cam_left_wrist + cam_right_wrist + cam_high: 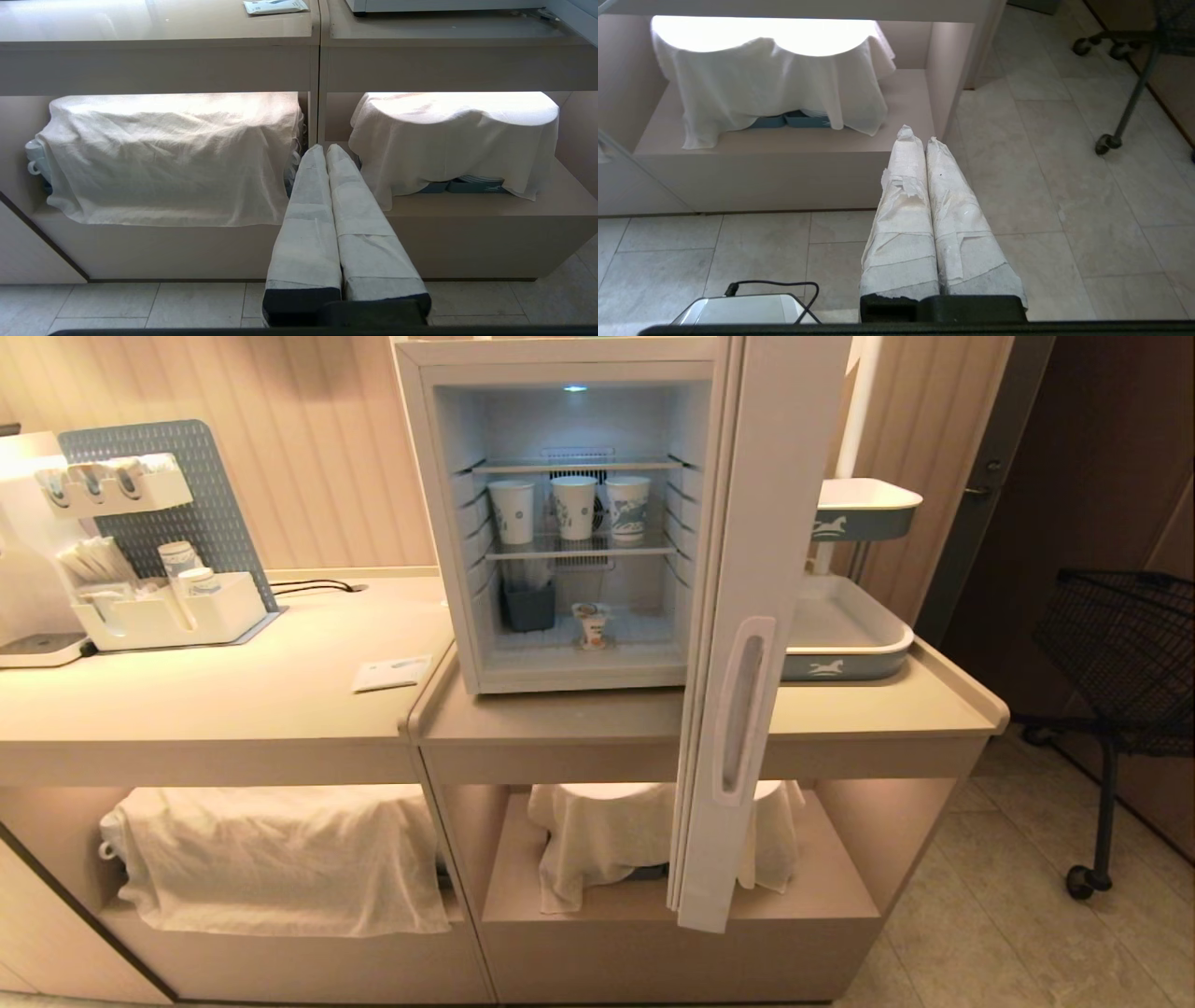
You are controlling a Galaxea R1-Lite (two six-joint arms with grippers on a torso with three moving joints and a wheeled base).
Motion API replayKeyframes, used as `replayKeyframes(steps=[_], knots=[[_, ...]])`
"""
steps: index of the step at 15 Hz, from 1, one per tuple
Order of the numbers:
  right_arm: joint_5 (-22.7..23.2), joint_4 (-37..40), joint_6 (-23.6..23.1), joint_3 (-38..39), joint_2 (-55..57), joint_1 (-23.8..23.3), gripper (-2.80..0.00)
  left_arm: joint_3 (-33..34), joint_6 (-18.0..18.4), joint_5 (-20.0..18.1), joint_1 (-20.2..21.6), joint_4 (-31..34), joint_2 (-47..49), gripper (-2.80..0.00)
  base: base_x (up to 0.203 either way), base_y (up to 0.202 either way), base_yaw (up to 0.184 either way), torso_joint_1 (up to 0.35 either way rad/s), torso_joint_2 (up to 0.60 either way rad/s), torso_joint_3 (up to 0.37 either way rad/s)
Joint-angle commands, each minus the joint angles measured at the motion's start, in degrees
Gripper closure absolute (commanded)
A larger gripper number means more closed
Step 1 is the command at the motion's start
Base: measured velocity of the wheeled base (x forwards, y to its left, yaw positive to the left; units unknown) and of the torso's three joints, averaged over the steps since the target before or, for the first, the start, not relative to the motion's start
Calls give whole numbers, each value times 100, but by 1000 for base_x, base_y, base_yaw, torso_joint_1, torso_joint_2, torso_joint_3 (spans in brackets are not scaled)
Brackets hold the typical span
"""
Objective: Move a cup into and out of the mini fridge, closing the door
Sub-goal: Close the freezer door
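White cup (592, 623) inside mini fridge (569, 513), door (747, 616) open; left gripper (325, 149), right gripper (916, 134) closed, empty.

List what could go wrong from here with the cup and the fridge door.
1. The door stands wide open, edge-on toward the robot; an arm rising on the right could knock it.
2. The cup is small and sits on the mini fridge floor beside a dark bin; a reach might tip it.
3. Both grippers, left gripper and right gripper, hang low and shut.
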Motion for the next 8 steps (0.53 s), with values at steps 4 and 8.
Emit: replayKeyframes(steps=[4,8], knots=[[519,101,-1,146,-721,-198,0,-1,-1,3,-2,0,0,0,0,0,0,0,0,0],[793,341,56,162,-1668,-252,0,1,-1,3,-2,0,0,0,0,0,0,0,0,0]])
